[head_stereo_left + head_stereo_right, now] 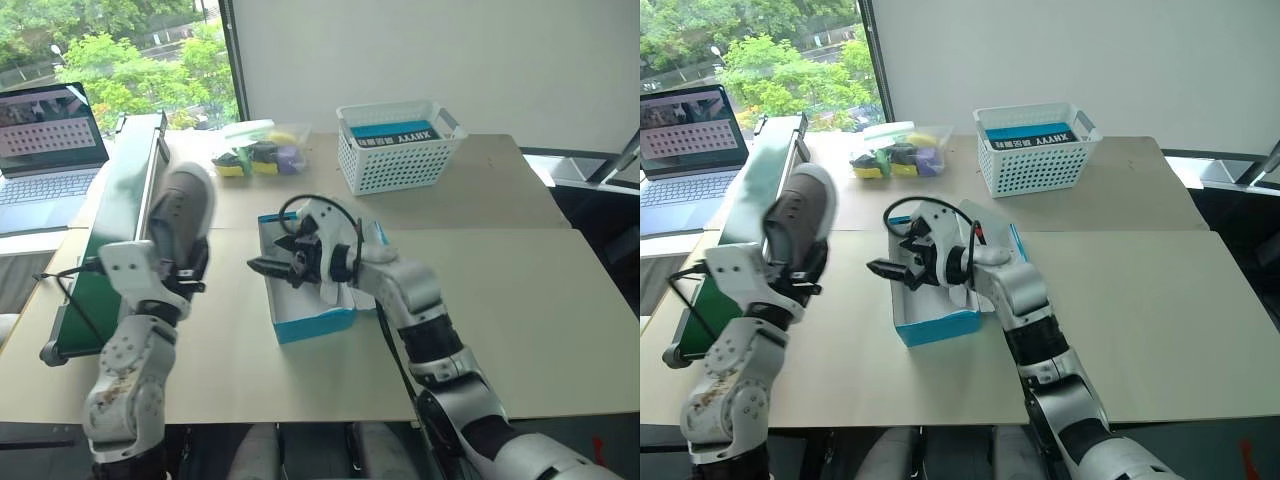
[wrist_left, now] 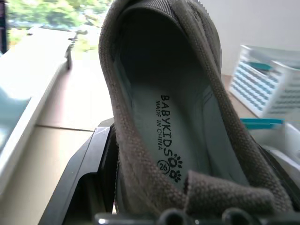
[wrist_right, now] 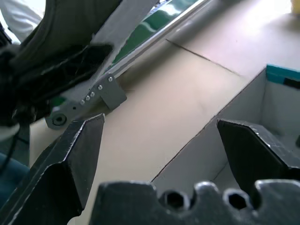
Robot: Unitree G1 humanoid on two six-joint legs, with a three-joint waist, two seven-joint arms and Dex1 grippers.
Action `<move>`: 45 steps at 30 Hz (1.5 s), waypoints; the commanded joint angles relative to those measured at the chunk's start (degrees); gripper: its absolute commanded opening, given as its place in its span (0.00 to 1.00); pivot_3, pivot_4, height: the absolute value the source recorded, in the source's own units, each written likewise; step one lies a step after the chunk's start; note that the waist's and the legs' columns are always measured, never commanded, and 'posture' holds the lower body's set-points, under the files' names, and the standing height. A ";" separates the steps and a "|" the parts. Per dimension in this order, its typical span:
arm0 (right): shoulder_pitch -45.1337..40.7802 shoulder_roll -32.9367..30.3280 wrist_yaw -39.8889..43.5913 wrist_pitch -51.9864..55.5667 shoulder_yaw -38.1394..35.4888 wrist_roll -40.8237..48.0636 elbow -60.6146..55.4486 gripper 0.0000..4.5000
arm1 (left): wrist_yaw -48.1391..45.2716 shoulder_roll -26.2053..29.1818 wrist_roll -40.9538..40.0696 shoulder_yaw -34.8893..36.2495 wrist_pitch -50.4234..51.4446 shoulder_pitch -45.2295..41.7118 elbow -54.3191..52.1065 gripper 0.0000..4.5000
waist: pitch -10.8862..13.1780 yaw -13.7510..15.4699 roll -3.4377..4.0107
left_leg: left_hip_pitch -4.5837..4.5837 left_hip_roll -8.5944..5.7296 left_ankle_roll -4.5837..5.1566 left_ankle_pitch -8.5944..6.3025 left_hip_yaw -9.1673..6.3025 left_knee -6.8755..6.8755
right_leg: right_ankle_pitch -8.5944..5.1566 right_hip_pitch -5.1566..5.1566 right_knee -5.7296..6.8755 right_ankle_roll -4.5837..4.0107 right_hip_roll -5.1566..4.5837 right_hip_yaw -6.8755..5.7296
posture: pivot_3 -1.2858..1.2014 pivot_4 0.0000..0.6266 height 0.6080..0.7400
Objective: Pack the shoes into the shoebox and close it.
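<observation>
The left gripper (image 1: 185, 268) pinches a grey shoe (image 1: 182, 215), holding it upright above the desk (image 1: 480, 300), left of the open blue shoebox (image 1: 310, 322). The right gripper (image 1: 268, 266) hovers spread over the shoebox's left edge

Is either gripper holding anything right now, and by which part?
The left gripper holds one shoe by its heel end, toe up. The right gripper is open and empty over the shoebox.

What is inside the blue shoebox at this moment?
The shoebox shows some white inner wall, but the right pincer and its arm cover most of the inside, so I cannot tell. One shoe is held up by the left pincer.
</observation>
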 commanded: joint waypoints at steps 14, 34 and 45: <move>-10.16 5.13 -14.50 16.04 -23.11 20.95 6.66 1.00 | -2.31 1.21 -1.13 -7.15 1.06 -2.28 -3.57 0.57 | 0.01 -0.93 0.02 | -0.10 0.00 0.03 0.00 0.00 -0.01 | -0.03 -0.03 -0.05 0.04 0.07 0.00 | 0.52 0.24 0.96; -8.75 6.34 -18.89 15.78 -21.61 25.99 4.06 0.06 | -1.84 1.62 -0.89 -7.07 1.33 -2.46 -3.08 0.57 | 0.02 -0.89 0.03 | -0.13 0.00 0.03 0.00 -0.01 -0.01 | -0.04 -0.04 -0.06 0.06 0.09 0.01 | 0.52 0.24 0.96; -9.16 7.69 -21.59 14.21 -23.90 28.03 4.34 0.05 | -3.12 4.06 2.03 -10.12 1.75 -0.88 -3.27 0.89 | 0.02 -0.90 0.03 | -0.13 0.00 0.03 0.00 -0.02 -0.02 | -0.04 -0.04 -0.07 0.06 0.09 0.01 | 0.52 0.24 0.96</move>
